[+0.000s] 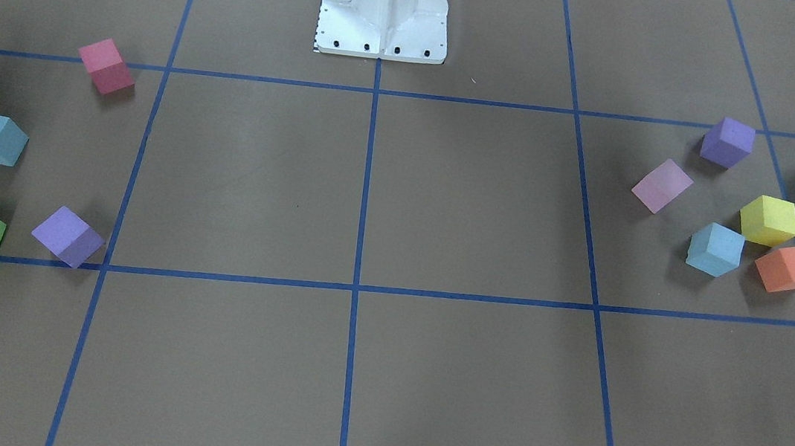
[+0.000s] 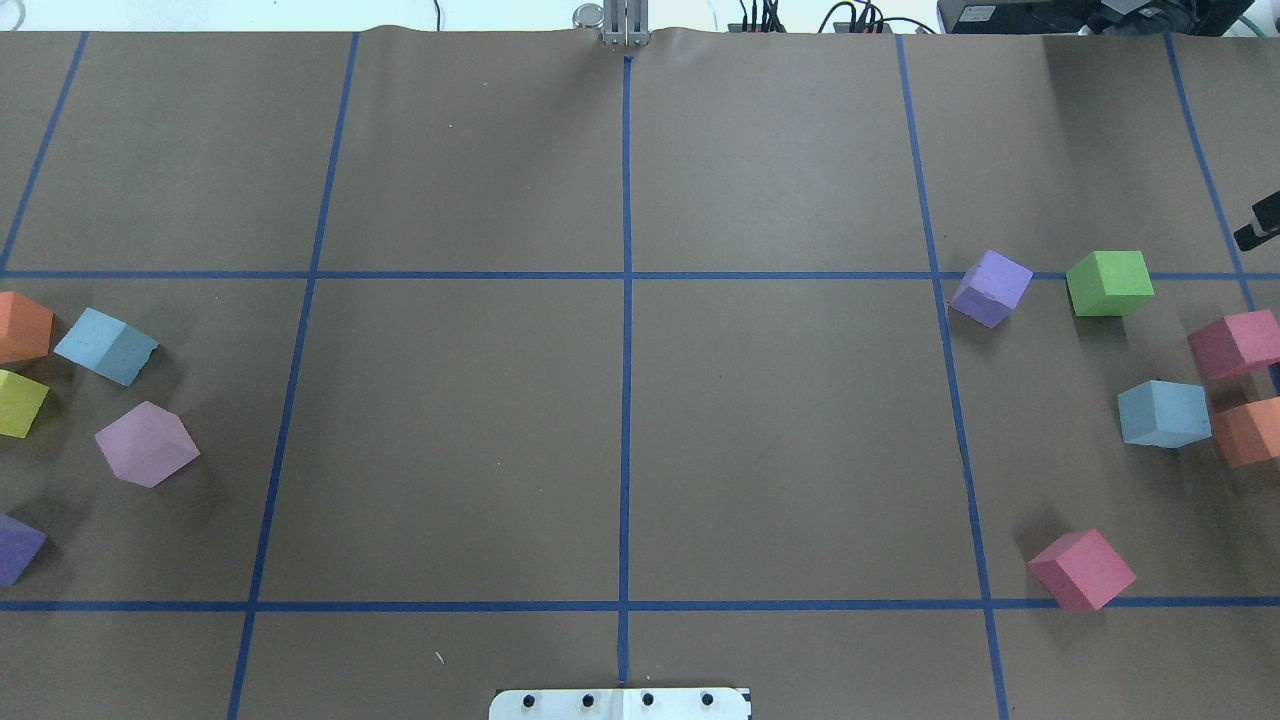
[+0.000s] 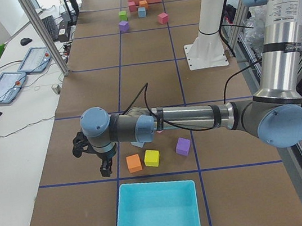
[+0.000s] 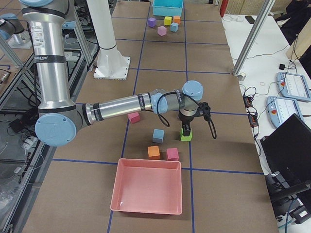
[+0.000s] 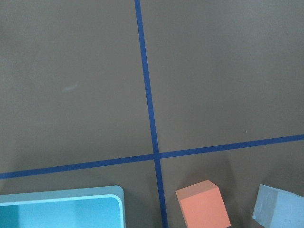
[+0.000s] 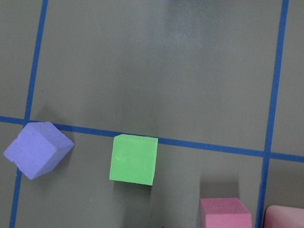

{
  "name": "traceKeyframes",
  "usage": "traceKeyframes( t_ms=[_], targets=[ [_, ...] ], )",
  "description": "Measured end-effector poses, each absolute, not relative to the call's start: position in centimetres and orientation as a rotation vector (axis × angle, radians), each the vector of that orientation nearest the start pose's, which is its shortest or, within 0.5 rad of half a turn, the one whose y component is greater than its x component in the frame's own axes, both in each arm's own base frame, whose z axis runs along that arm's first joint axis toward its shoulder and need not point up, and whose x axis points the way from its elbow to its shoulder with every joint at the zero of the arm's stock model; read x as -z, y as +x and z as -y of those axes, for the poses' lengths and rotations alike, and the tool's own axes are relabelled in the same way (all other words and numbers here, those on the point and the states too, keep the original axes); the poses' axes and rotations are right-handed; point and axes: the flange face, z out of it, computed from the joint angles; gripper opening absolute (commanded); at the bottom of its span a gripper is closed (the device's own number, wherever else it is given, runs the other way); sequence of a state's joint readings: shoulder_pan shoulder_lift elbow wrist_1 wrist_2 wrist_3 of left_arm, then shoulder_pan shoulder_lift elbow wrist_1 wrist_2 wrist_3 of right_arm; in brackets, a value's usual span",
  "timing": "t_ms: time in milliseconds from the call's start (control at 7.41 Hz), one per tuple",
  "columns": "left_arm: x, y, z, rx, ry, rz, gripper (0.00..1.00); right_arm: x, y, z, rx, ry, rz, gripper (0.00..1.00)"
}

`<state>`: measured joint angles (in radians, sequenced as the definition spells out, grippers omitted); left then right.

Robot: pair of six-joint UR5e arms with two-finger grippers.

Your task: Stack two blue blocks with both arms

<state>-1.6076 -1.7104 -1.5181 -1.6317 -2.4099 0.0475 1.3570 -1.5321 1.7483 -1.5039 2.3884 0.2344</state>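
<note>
Brown paper with a grid of blue tape covers the table [image 2: 450,430], and coloured foam cubes lie in a cluster at each end. On the robot's left we see the left blue block [image 2: 105,345] flat on the paper just beside an orange cube [image 2: 22,327], with a pale pink cube [image 2: 147,443] near it. From the left-end camera the left gripper [image 3: 91,163] hangs over the table beyond that orange cube, away from the robot and apart from the block, which is mostly hidden behind the forearm. We cannot tell whether its fingers are spread or closed. At the other end the right blue block [image 2: 1163,413] lies just beside a second orange cube [image 2: 1250,432]. The right gripper [image 4: 186,130] hangs directly over a green cube [image 4: 185,136], with the blue block near it on the robot's side. Here too we cannot tell how the fingers stand.
</note>
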Motion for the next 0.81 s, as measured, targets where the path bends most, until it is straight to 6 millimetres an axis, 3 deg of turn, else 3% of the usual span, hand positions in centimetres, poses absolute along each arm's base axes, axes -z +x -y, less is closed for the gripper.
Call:
traceKeyframes(
  t_ms=[405, 810],
  targets=[
    [-60.0, -8.0, 55.6, -0.072, 0.175, -0.831, 0.98, -55.8, -9.2, 47.9, 0.061, 0.108, 0.859, 1.0],
    [-59.8, -8.0, 55.6, -0.073, 0.177, -0.831, 0.98, -56.0, -15.3, 45.8, 0.04, 0.088, 0.816, 1.0]
  ],
)
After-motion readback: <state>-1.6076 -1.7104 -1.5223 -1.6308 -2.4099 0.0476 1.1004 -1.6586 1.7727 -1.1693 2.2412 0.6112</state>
